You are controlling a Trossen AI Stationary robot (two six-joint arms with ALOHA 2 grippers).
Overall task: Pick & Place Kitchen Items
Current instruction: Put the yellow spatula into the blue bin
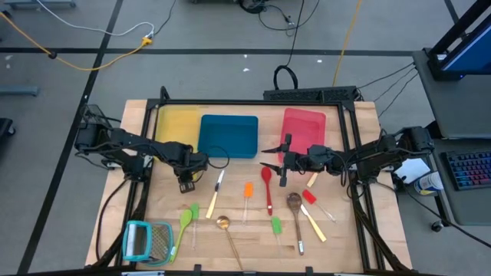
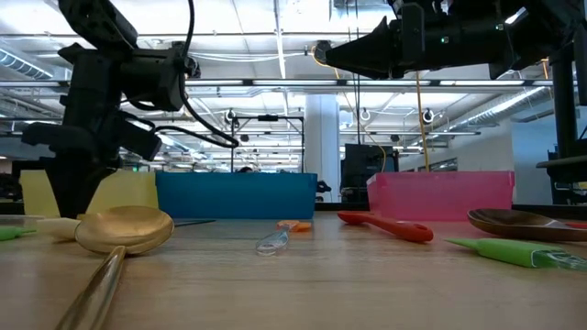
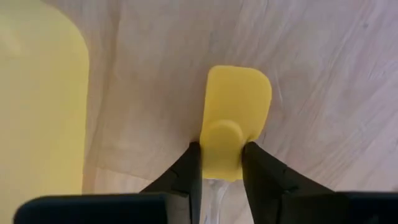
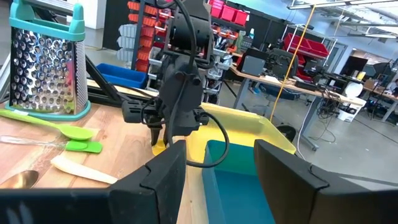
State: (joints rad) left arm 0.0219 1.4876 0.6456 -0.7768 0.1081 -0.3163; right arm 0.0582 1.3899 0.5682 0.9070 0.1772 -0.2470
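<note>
Pinching yellow spatula (image 3: pixel 235 118) neck, left tool (image 3: pixel 221 163) narrowly closed; right tool (image 4: pixel 216 167) wide, empty.

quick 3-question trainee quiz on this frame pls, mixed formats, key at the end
1. True or false: the left gripper is shut on the yellow spatula.
2. Which tray lies between the other two? A) yellow tray B) blue tray C) red tray
3. Fill in: the right gripper hovers with its fingers ____, above the head of the red spoon.

Key: 1 true; 2 B; 3 open
</note>
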